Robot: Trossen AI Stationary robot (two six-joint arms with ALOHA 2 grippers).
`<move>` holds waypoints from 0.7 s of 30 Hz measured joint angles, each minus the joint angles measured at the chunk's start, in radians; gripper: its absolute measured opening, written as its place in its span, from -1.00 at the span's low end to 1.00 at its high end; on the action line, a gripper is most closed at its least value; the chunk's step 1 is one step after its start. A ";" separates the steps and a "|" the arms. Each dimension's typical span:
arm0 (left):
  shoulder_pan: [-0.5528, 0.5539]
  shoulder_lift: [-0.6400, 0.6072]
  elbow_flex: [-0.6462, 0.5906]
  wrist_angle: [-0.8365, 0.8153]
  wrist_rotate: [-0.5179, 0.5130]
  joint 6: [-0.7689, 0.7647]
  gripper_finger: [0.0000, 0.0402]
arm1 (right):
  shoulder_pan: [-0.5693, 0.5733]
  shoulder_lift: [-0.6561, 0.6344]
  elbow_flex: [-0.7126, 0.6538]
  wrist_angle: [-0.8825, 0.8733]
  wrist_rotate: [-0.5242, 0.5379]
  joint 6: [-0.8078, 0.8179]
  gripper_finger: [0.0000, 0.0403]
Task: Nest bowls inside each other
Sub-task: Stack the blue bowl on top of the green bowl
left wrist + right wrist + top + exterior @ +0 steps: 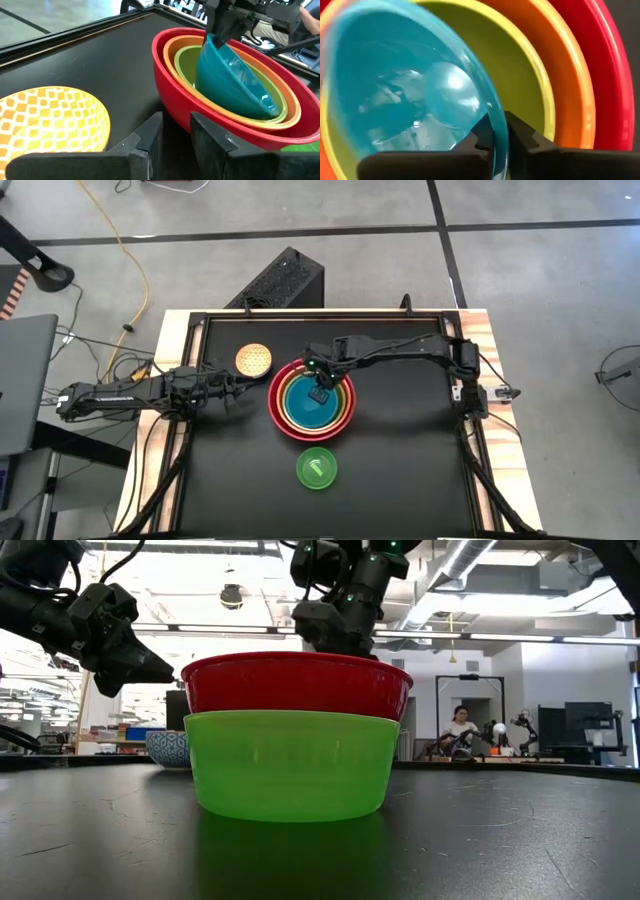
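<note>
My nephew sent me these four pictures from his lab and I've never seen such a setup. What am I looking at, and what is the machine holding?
It is a robot with two dark arms at a black table, each ending in a two-finger gripper. One picture looks straight down, one looks level across the table, and two come from cameras on the wrists. The right gripper pinches the rim of a blue bowl, which sits tilted inside a lime bowl, an orange bowl and a red bowl, nested together. The left gripper waits beside the red bowl, holding nothing. A yellow patterned bowl and a green bowl stand apart on the table.
</note>
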 joint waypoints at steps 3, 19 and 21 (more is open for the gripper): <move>0.000 0.000 0.000 0.000 0.000 0.002 -0.57 | 0.001 -0.002 0.000 -0.001 0.003 0.014 -0.65; 0.000 0.000 0.000 0.000 0.004 -0.002 -0.57 | 0.004 -0.004 0.066 -0.144 0.016 -0.011 -0.21; 0.000 0.000 0.000 0.000 0.014 -0.002 -0.57 | 0.011 -0.004 0.091 -0.172 0.017 -0.011 -0.18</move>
